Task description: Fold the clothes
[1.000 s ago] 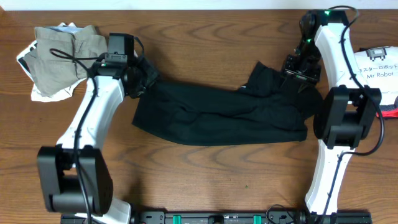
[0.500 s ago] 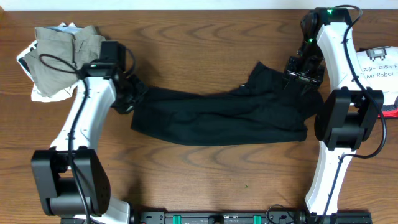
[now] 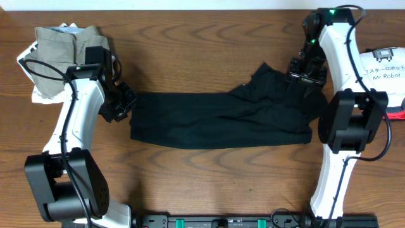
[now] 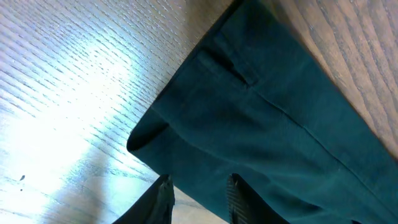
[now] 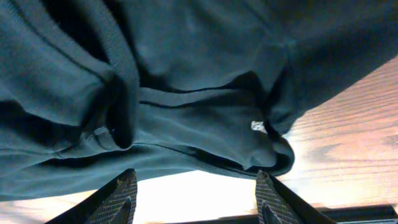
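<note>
Left fingers slightly parted at 9 o'clock end of black shirt, gripping nothing; right fingers half open, empty, over 3 o'clock end. Shirt stretched along mid surface, likely flattened for folding. Khaki pile parked at 10 o'clock, out of the way.

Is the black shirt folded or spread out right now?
Not folded neatly: the black shirt lies stretched in a long band across the table, its right end bunched and creased.

I see the wooden table bearing a black shirt across its middle, and a khaki garment over a white printed one far left.
</note>
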Controlling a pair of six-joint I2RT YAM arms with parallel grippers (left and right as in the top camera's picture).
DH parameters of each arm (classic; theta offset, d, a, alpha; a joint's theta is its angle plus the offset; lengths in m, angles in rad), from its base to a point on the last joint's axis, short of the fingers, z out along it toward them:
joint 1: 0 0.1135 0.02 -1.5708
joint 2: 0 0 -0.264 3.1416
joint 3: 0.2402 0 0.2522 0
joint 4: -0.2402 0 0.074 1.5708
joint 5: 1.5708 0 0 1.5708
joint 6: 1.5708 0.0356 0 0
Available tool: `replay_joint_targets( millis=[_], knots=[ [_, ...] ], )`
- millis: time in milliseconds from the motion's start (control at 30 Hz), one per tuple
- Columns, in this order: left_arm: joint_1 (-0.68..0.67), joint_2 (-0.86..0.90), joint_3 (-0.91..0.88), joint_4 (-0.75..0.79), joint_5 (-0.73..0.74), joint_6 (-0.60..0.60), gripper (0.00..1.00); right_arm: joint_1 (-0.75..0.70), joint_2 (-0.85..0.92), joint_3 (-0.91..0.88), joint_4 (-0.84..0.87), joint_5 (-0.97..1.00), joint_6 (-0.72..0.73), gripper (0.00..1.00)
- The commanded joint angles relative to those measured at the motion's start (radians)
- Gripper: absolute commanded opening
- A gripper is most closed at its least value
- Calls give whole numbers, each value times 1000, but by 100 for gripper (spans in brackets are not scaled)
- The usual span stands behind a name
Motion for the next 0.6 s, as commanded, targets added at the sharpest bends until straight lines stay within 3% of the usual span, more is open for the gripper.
replay_joint_targets(
  millis=[0,133,300,333,400,533,567],
  knots=[
    [3,-5,7,3,55,31,23,33,-27,18,8,-20,3,59],
    [-13,-15,7,59,244,121,19,63,-27,18,60,-135,-30,61],
    [-88,-13,4,71,262,153,19,106,-27,18,152,-239,-48,63],
    [-103,-9,3,71,263,153,11,116,-27,18,169,-262,-65,61],
    [-137,-5,-2,73,263,155,6,137,-26,18,190,-280,-76,50],
    [-203,-5,-5,95,262,185,6,189,-26,16,210,-280,-81,24],
    [-211,-5,-5,102,262,185,6,199,-26,15,216,-280,-85,23]
  ],
)
